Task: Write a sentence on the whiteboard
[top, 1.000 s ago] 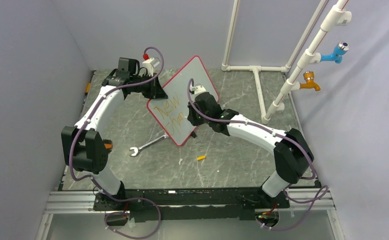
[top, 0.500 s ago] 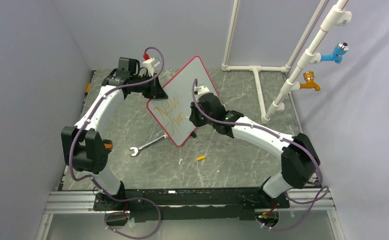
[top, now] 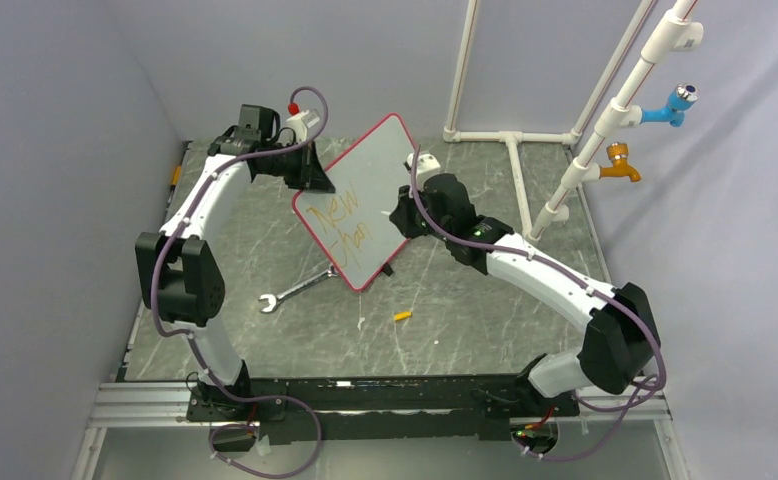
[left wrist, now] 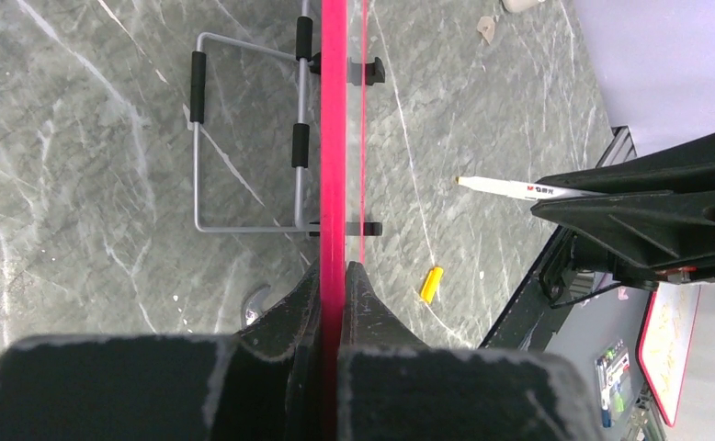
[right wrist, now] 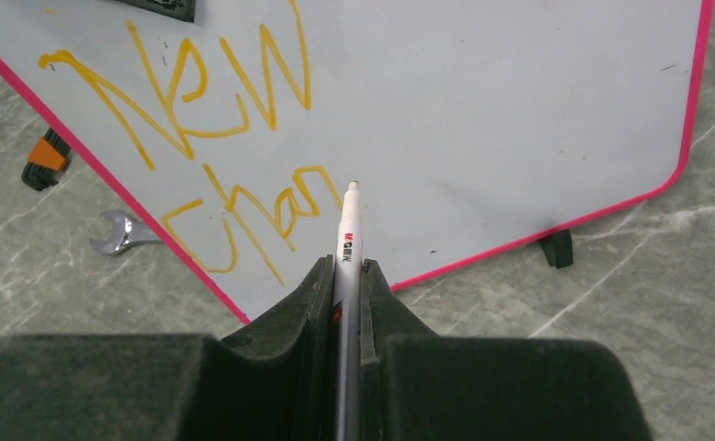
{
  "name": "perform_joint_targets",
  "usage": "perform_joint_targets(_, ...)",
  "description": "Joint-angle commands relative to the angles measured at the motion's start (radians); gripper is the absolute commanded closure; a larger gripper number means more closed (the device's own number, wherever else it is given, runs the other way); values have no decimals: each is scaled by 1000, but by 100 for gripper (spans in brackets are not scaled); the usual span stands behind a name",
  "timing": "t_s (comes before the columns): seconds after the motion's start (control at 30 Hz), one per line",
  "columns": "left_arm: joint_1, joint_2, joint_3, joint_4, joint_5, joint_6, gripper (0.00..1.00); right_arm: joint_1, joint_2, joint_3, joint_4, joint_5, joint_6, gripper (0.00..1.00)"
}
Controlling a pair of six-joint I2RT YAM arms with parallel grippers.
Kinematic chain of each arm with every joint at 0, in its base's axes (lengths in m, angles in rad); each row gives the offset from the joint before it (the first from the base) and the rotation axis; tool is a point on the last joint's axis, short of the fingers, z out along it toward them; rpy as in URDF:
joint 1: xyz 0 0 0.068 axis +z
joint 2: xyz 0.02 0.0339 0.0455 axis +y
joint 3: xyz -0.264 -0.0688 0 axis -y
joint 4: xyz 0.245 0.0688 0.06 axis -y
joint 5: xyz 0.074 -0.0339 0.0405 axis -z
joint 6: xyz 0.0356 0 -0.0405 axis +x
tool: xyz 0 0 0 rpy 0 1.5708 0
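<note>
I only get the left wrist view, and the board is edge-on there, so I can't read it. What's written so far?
Observer: In the right wrist view, orange marker handwriting on the white, red-framed rectangular whiteboard reads "New" with "Chan" below it.
Operator: Where along that is the pen aimed?
Observer: The slim white marker pen, clamped in the right gripper, points just right of the "n" in "Chan".
Operator: Which edge am I holding?
Observer: From the top view, the left gripper clamps the edge above "New", which is the top edge as the writing reads.
</note>
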Motion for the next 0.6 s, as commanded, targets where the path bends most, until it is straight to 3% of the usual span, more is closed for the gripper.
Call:
perform_joint_targets(0.0, 13, 20, 41, -44, -58, 90, 100, -32, -53, -25, 109, -91, -49, 100)
perform_joint_targets(0.2, 28, 73, 80, -67, -60, 95, 100, -91, -38, -61, 191, -163, -46, 100)
perform_joint_targets(0.57, 40, 82, 40, -43, -69, 94, 100, -94, 85, 5, 201, -225, -51, 100)
